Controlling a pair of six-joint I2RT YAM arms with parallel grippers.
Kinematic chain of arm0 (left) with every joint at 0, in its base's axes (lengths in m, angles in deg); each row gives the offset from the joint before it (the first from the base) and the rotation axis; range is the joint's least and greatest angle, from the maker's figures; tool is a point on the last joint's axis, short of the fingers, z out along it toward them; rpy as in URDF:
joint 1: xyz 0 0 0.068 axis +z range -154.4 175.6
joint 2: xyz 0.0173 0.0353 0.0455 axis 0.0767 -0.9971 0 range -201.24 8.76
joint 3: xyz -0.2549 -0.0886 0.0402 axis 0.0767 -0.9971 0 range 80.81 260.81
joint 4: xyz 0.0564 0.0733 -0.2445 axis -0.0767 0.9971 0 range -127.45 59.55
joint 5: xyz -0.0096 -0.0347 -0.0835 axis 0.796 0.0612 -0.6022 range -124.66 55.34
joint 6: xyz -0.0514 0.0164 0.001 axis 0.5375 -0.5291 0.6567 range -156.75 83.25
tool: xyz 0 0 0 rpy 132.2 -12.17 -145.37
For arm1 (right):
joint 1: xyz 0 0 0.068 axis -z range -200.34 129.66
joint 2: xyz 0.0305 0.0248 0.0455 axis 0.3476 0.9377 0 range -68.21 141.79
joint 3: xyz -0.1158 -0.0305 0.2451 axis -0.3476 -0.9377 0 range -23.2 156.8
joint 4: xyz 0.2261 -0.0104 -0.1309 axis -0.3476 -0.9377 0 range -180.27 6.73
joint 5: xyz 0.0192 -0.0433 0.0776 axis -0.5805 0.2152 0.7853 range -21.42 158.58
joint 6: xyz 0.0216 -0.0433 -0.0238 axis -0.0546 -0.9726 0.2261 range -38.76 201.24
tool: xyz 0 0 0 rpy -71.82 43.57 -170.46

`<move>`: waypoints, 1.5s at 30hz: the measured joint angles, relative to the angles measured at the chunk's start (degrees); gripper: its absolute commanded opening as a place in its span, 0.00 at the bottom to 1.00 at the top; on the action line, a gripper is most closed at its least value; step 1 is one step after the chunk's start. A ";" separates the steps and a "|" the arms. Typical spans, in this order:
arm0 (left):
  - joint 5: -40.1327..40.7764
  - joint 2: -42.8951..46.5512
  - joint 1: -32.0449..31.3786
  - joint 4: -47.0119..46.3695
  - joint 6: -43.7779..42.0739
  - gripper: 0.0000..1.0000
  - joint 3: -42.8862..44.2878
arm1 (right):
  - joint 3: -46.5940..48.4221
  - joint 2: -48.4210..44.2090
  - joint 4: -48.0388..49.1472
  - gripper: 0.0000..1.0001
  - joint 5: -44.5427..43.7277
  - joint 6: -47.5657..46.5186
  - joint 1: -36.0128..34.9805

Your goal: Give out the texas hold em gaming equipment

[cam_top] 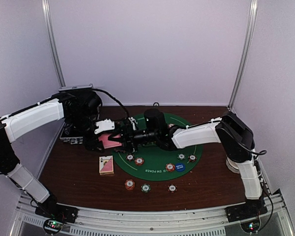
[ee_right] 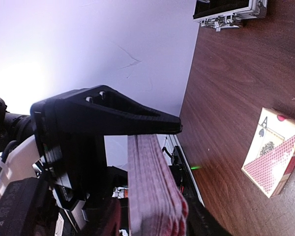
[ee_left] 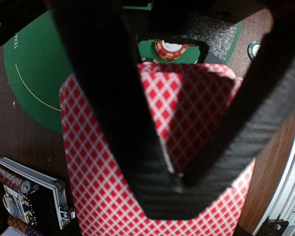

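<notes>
My right gripper is closing on a deck of pink-red-backed playing cards, edge-on between its fingers in the right wrist view, above the mat's left edge. My left gripper meets it from the left. It holds the deck by its sides, and in the left wrist view the right gripper's finger crosses the deck's checkered back. Striped poker chips and a blue marker disc lie on the green felt mat. Three chips lie on the wood in front of it.
A card box lies on the brown table left of the mat and also shows in the right wrist view. The silver-edged black case stands open at the far left under the left arm, with chip rows inside.
</notes>
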 measured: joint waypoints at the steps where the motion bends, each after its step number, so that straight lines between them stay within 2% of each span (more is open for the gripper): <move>1: 0.00 0.00 -0.04 0.04 0.00 0.00 0.00 | 0.02 0.20 0.52 0.35 0.04 0.37 0.00; 3: 0.02 0.00 -0.11 0.22 0.00 0.00 0.00 | 0.09 0.57 1.40 0.25 0.26 1.25 0.00; 4: 0.02 0.00 -0.20 0.33 0.00 0.04 0.02 | 0.11 0.72 1.97 0.21 0.35 1.97 0.00; 6: 0.17 0.00 -0.33 0.50 0.00 0.42 0.02 | 0.20 0.83 2.60 0.18 0.59 2.27 0.00; 8: 0.33 0.00 -0.37 0.63 -0.02 0.93 0.13 | 0.26 0.87 3.63 0.16 0.85 3.15 0.00; 9: 0.39 0.00 -0.37 0.74 0.02 0.97 0.31 | 0.26 0.87 3.87 0.14 0.87 3.28 0.00; 25: -3.61 -1.49 -0.70 -1.20 1.53 0.98 1.95 | 0.26 2.27 7.08 0.11 0.90 6.69 0.00; 29: -3.69 -2.25 -0.74 -1.73 1.51 0.93 1.84 | 0.26 2.32 8.57 0.11 0.92 7.74 0.00; 33: -3.67 -2.25 -0.74 -3.28 1.46 0.83 1.81 | 0.26 2.60 9.38 0.11 0.92 8.02 0.00; 39: -3.65 -2.23 -0.94 -4.22 0.98 0.61 1.75 | 0.24 2.82 8.55 0.16 0.87 7.48 0.07; 42: -3.67 -2.19 -0.94 -4.46 0.70 0.45 1.53 | 0.09 2.82 7.82 0.30 0.66 7.17 0.11; 45: -3.67 -2.14 -0.98 -4.81 0.37 0.36 0.81 | -0.13 2.78 7.06 0.49 0.63 5.86 0.04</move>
